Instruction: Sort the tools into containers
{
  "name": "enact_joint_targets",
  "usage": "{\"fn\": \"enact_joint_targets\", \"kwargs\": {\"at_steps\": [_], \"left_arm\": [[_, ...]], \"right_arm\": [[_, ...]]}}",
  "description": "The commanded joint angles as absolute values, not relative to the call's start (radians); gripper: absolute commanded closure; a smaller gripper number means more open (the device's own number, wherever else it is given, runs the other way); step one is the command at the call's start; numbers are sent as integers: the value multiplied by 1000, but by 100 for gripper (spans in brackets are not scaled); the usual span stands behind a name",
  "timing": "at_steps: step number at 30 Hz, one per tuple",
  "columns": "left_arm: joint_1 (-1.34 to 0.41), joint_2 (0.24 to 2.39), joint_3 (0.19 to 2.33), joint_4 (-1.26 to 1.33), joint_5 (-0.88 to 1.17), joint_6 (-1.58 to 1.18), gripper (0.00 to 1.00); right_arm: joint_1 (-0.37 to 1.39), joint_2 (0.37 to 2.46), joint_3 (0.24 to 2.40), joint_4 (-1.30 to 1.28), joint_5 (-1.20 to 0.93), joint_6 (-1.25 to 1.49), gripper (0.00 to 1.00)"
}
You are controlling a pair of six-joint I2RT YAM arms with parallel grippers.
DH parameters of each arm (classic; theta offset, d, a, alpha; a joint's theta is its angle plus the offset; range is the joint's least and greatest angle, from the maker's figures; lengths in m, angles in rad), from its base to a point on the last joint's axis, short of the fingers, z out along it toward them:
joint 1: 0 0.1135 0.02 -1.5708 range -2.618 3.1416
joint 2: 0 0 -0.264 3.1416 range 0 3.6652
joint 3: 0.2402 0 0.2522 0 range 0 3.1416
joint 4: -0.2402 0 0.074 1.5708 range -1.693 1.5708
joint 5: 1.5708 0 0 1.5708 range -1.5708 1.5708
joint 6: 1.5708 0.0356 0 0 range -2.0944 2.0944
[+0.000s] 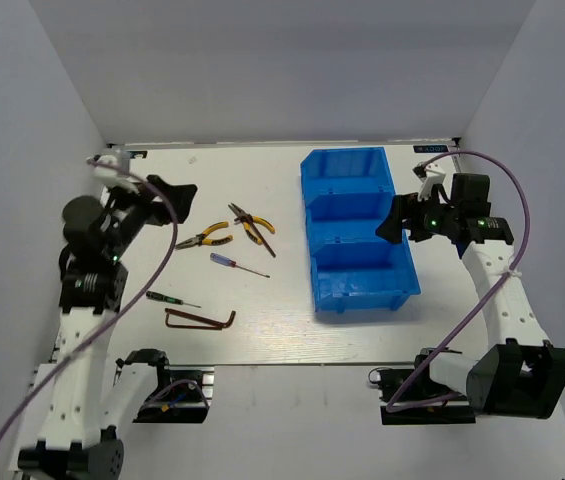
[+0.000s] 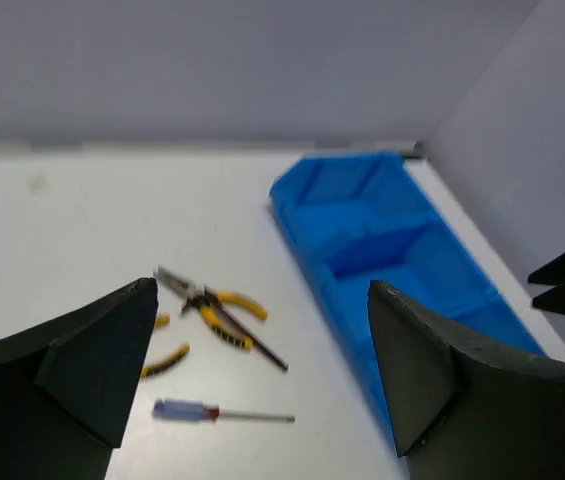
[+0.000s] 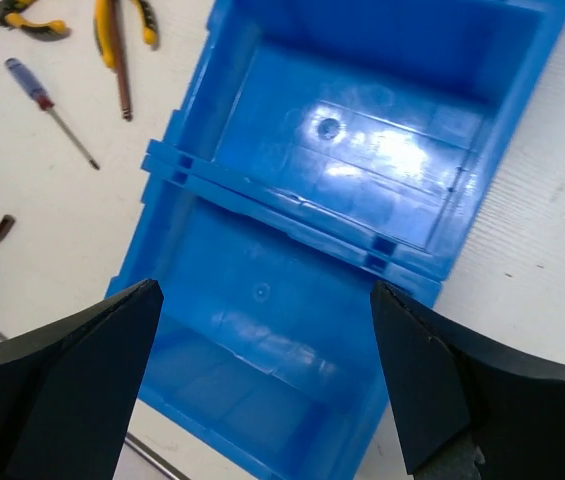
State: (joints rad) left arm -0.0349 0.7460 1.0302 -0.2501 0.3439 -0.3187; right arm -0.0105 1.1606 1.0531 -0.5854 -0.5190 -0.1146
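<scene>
The left gripper (image 1: 167,195) hangs above the white worktop (image 1: 262,335) with its jaws spread and holding nothing. The two yellow-handled pliers (image 1: 204,238) and the thin red-blue-handled screwdriver (image 1: 237,263) lie on the worktop just to its right. The right gripper (image 1: 390,222), jaws likewise spread, hangs over the right wall of the bright blue three-compartment plastic bin (image 1: 367,297).
</scene>
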Motion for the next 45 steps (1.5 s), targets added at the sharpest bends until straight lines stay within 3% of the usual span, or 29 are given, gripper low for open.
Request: {"fn": "enact_joint_targets", "kwargs": {"at_steps": [1, 4, 6, 8, 9, 11, 12, 13, 15, 16, 18, 19, 20, 21, 24, 25, 27, 29, 31, 36, 45], "left_arm": [[-34, 919, 1011, -422, 422, -318, 5], [-34, 974, 1000, -445, 422, -308, 18], [-34, 983, 991, -456, 404, -287, 32], [-34, 983, 965, -456, 382, -287, 53], [-34, 983, 965, -465, 341, -287, 81], [-43, 973, 965, -514, 255, -287, 100], [-43, 973, 965, -538, 220, -297, 100], [-43, 954, 951, -561, 186, -308, 100], [-43, 907, 915, -606, 134, -322, 100], [-43, 888, 899, -620, 118, -340, 83], [-43, 827, 853, -644, 109, -376, 44], [-43, 807, 839, -644, 109, -386, 26], [-43, 789, 818, -655, 109, -397, 22], [-43, 772, 809, -667, 109, -408, 22], [-43, 738, 786, -676, 143, -437, 22], [-43, 738, 785, -676, 159, -437, 24], [-43, 738, 776, -676, 179, -448, 24], [-43, 738, 776, -676, 198, -457, 25], [-43, 748, 776, -676, 207, -457, 25], [-43, 769, 776, -676, 207, -457, 25], [-43, 798, 776, -667, 216, -466, 25]], "right_arm": [[-3, 1186, 1098, -603, -627, -132, 9], [27, 1209, 1131, -630, -840, -270, 9], [55, 1226, 1140, -606, -890, -318, 9], [156, 1291, 1208, -636, -827, -368, 16], [213, 1314, 1229, -655, -765, -399, 42], [335, 1405, 1296, -673, -660, -413, 77], [369, 1431, 1314, -693, -605, -432, 93], [405, 1510, 1357, -698, -530, -439, 100], [546, 1615, 1428, -712, -429, -456, 100], [567, 1650, 1483, -728, -402, -459, 99], [630, 1797, 1574, -730, -379, -434, 58], [646, 1834, 1638, -738, -385, -434, 50], [655, 1935, 1701, -736, -374, -440, 50], [663, 1968, 1729, -729, -358, -439, 52], [667, 2099, 1865, -609, -240, -366, 90], [670, 2126, 1894, -562, -210, -347, 92], [676, 2232, 2017, -542, -143, -309, 90], [676, 2287, 2043, -488, -114, -301, 72], [683, 2339, 2075, -469, -121, -302, 64], [684, 2398, 2089, -439, -155, -291, 57], [686, 2464, 2100, -410, -172, -299, 54]]}}
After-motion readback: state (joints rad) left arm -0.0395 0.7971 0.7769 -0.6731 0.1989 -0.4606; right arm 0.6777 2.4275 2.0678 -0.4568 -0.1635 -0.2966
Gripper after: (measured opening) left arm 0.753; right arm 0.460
